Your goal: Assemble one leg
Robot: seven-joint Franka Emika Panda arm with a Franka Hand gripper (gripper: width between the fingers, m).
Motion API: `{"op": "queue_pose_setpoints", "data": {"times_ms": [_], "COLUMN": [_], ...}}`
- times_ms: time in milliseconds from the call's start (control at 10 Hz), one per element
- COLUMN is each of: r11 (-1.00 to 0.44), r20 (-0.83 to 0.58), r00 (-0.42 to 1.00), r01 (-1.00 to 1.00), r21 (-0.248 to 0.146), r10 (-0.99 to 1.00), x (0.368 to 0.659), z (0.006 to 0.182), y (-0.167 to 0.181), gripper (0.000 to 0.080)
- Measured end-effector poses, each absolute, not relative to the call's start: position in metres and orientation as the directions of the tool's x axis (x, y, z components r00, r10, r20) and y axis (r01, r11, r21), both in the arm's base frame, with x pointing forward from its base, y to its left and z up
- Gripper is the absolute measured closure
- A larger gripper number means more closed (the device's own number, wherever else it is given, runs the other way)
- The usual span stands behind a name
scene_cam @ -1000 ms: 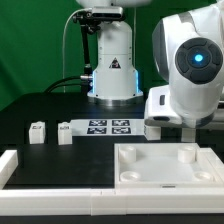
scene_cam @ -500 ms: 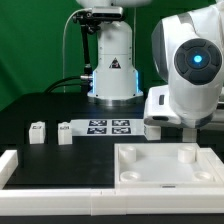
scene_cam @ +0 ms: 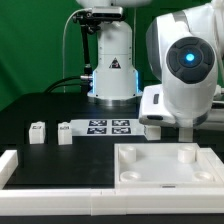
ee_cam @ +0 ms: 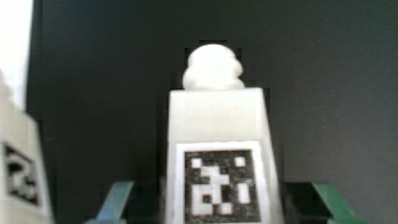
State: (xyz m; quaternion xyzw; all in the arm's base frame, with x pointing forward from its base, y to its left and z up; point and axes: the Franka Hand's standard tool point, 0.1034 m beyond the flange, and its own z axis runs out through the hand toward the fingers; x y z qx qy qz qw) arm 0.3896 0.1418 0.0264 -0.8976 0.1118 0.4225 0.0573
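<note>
In the wrist view a leg [ee_cam: 219, 140], a white post with a black-and-white tag and a rounded knob at its far end, stands between my green fingertips [ee_cam: 121, 200]. My gripper [ee_cam: 221, 206] is closed on the leg. A second leg [ee_cam: 16, 160] shows at the frame's edge. In the exterior view two legs [scene_cam: 38, 130] [scene_cam: 64, 131] stand on the black table at the left, and another [scene_cam: 150, 128] stands by my arm [scene_cam: 185, 70]. The arm hides my fingers there.
The large flat white square board [scene_cam: 150, 172] with raised rim and round sockets lies in front. The marker board [scene_cam: 108, 127] lies mid-table. A white rim piece [scene_cam: 10, 165] sits at the front left. The robot base [scene_cam: 112, 70] stands behind.
My arm has shifted slightly toward the exterior view's left. The gripped leg has shifted slightly with it; the other legs and boards have not moved.
</note>
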Motion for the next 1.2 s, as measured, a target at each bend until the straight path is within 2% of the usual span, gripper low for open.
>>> {"op": "queue_pose_setpoints", "data": {"times_ms": [400, 500, 700, 800, 1000, 1200], "r11": [-0.969, -0.969, -0.969, -0.967, -0.965, -0.972], "r20": [-0.803, -0.78, -0.775, -0.712, -0.572, -0.409], "r00": [0.58, 0.611, 0.616, 0.685, 0.8, 0.898], "r01": [-0.246, -0.246, -0.246, -0.253, -0.257, -0.214], "r21": [-0.012, -0.024, -0.024, -0.037, -0.056, -0.093], "r10": [-0.138, -0.135, -0.137, -0.152, -0.18, -0.159], "x": [0.428, 0.439, 0.438, 0.448, 0.451, 0.465], "z": [0.093, 0.101, 0.098, 0.096, 0.099, 0.103], "y": [0.135, 0.136, 0.136, 0.139, 0.142, 0.133], "gripper": [0.0509, 0.0509, 0.0509, 0.0509, 0.0509, 0.0509]}}
